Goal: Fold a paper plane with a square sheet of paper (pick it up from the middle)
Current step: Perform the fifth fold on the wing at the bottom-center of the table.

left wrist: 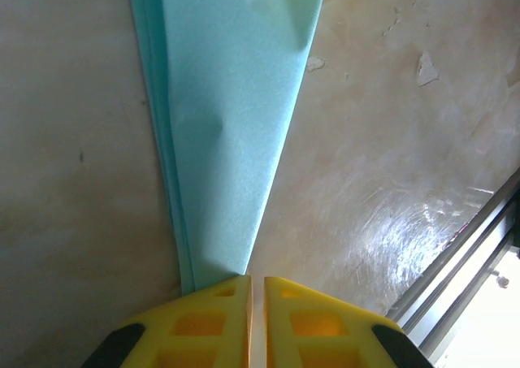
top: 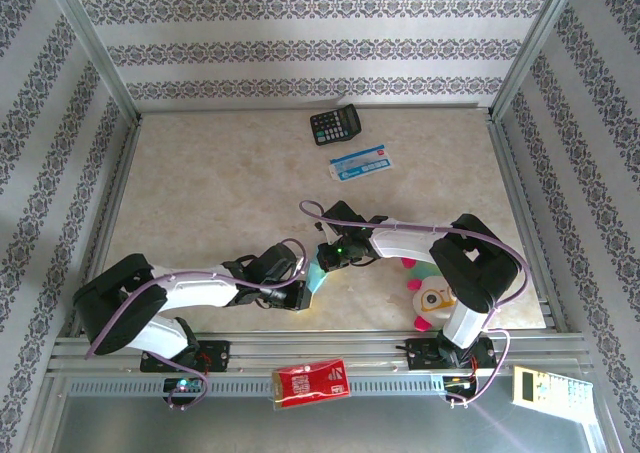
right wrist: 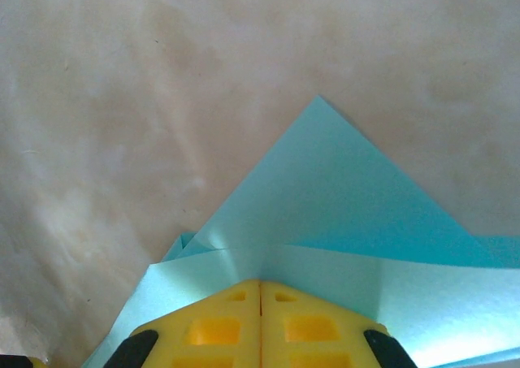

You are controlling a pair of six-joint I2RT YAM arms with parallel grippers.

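Left gripper [left wrist: 257,285] first: its 2 yellow fingers [left wrist: 211,319] are slightly apart, with a narrow slit between the tips. The paper plane [left wrist: 236,124] comes to its narrow end right at the left fingertip and widens straight ahead from there into a long turquoise wedge. Stacked folded edges show along the side to the left of the fingers. I cannot tell whether any layer is actually caught in that slit.

Over to the right gripper [right wrist: 260,285], and it has 2 fingers closed tight, tip against tip. The turquoise paper spreads out from under those tips to both sides. 1 sharp corner points away just ahead and a touch right of them, and a fold line runs across just beyond the tips. Whether this is a clamp or only a press, I cannot tell.

From above, the 2 grippers sit close together on the table [top: 220,183] with the paper between them. A black calculator [top: 335,125] and a blue-and-white card [top: 361,163] lie well beyond the fingertips. A soft toy [top: 432,295] sits back beside the right arm.
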